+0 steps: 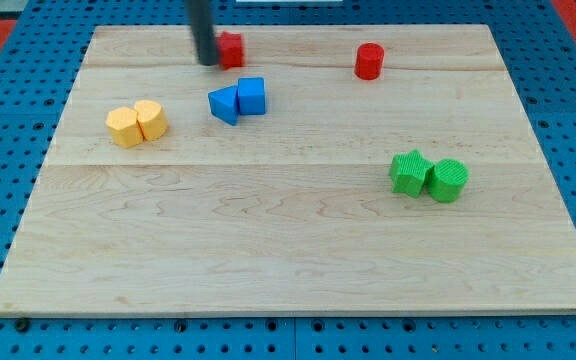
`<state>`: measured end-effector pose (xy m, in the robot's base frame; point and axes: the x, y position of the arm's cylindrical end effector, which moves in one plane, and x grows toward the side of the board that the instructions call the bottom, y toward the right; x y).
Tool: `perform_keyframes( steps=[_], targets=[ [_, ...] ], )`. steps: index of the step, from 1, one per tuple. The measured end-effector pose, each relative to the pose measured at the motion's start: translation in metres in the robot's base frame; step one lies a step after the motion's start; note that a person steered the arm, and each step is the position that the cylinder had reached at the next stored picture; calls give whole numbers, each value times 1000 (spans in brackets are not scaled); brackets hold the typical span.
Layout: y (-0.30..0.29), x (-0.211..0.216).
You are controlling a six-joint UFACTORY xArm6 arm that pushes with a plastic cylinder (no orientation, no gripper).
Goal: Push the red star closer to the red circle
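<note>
The red star [232,49] lies near the view's top, left of centre, partly hidden by my rod. My tip [208,62] rests on the board right against the star's left side. The red circle [369,61], a short cylinder, stands to the view's right of the star, a good gap away, at nearly the same height in the view.
A blue triangle [224,103] and a blue cube [252,96] touch just below the star. Two yellow blocks [136,123] sit together at the left. A green star [409,172] and a green cylinder [448,180] sit together at the right. The wooden board [288,250] ends at blue pegboard.
</note>
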<state>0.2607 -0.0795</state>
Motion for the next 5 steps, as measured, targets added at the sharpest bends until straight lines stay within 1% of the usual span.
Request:
perform_keyframes(
  steps=[1, 2, 4, 5],
  targets=[
    [-34, -2],
    [-40, -28],
    [70, -12],
    [22, -27]
  ],
)
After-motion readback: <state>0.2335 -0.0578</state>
